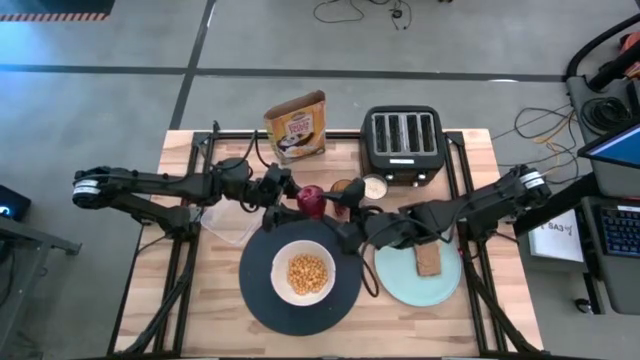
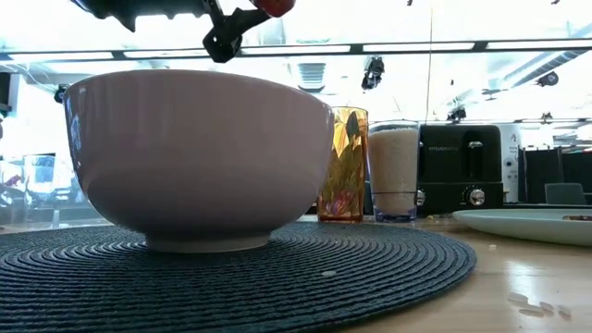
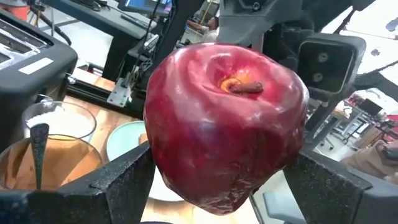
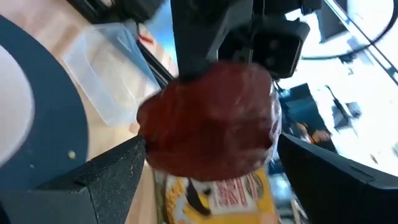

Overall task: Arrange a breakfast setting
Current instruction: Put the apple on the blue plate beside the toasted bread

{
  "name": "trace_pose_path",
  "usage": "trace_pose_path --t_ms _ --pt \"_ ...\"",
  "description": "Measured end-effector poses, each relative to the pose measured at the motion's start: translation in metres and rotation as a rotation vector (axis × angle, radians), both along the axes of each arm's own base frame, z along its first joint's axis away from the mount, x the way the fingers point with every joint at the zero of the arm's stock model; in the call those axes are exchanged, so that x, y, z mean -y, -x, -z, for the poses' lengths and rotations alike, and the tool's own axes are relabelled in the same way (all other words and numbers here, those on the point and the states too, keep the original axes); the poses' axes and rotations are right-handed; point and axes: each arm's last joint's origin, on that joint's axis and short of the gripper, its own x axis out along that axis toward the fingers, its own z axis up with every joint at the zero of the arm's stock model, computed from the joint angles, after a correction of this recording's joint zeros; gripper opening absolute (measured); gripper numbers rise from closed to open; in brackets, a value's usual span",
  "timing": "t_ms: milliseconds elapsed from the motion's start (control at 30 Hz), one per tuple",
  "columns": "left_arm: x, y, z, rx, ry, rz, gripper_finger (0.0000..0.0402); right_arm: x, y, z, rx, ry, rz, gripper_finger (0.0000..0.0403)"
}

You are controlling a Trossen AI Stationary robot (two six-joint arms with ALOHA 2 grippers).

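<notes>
A dark red fruit [image 1: 312,200], an apple, hangs in the air just beyond the far rim of the black round plate [image 1: 262,300]. My left gripper [image 1: 298,196] reaches in from the left and is shut on it. My right gripper [image 1: 332,206] comes from the right and is open, its fingers [image 4: 115,177] standing on either side of the fruit [image 4: 211,124]. A white bowl [image 1: 303,272] with cereal stands on the black plate. The brown toast slice [image 1: 430,260] lies on the pale green plate [image 1: 400,285]. The cereal box [image 1: 296,125] stands at the far edge. My left gripper pinches the fruit's two opposite sides [image 3: 158,165] between its two fingers [image 3: 121,183]. The fingers lie level and come from the table's left. The fruit is lifted clear of the table, tipped so that its stem end [image 3: 239,86] faces back toward the left wrist.
A black four-slot toaster [image 1: 402,145] stands at the far right. Two glasses [image 1: 375,187] stand in front of it, close behind the grippers. A clear plastic container [image 1: 228,222] lies left of the black plate, under my left arm.
</notes>
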Motion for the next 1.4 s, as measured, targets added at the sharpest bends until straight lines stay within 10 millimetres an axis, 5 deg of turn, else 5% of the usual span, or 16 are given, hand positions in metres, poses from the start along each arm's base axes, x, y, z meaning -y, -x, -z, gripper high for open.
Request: trace_pose_path --t_ms 733,1100,1400 --pt "0.002 -0.006 0.007 -0.008 -0.019 0.040 0.0310 0.023 -0.008 0.004 -0.029 -0.227 -0.198 0.0352" --pt "0.002 -0.007 0.008 -0.011 -0.024 0.039 0.0310 0.026 -0.009 0.003 -0.022 -0.256 -0.202 0.0306" --pt "0.000 -0.008 0.007 0.000 -0.016 -0.013 0.0310 0.028 -0.006 -0.005 -0.019 -0.267 -0.095 0.0351"
